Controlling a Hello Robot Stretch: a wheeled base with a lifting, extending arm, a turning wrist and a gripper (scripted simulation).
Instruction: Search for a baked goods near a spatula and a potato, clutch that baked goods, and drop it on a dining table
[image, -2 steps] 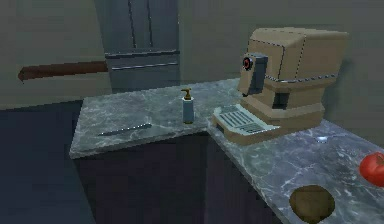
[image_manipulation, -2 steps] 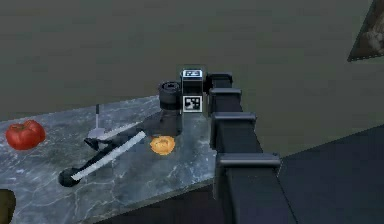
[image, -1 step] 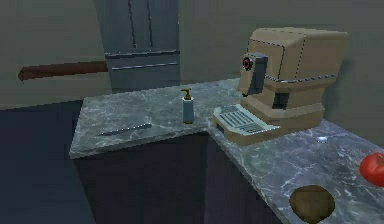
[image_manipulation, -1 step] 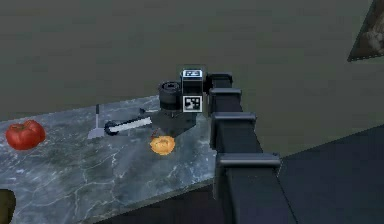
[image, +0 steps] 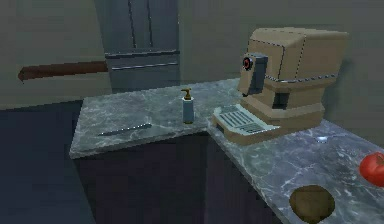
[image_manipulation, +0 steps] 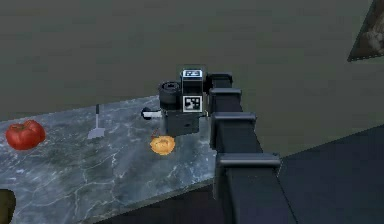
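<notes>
My pincer (image_manipulation: 152, 113) sits near the round baked good (image_manipulation: 163, 145); I cannot tell if it holds anything. Likely light, crumbly: grip its sides gently.

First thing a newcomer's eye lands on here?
The big tan coffee machine, at the forward view's right on the marble counter. Then, in the arm side view, the dark arm with its pincer near a small orange-brown round thing on the counter, a red tomato at the left.
</notes>
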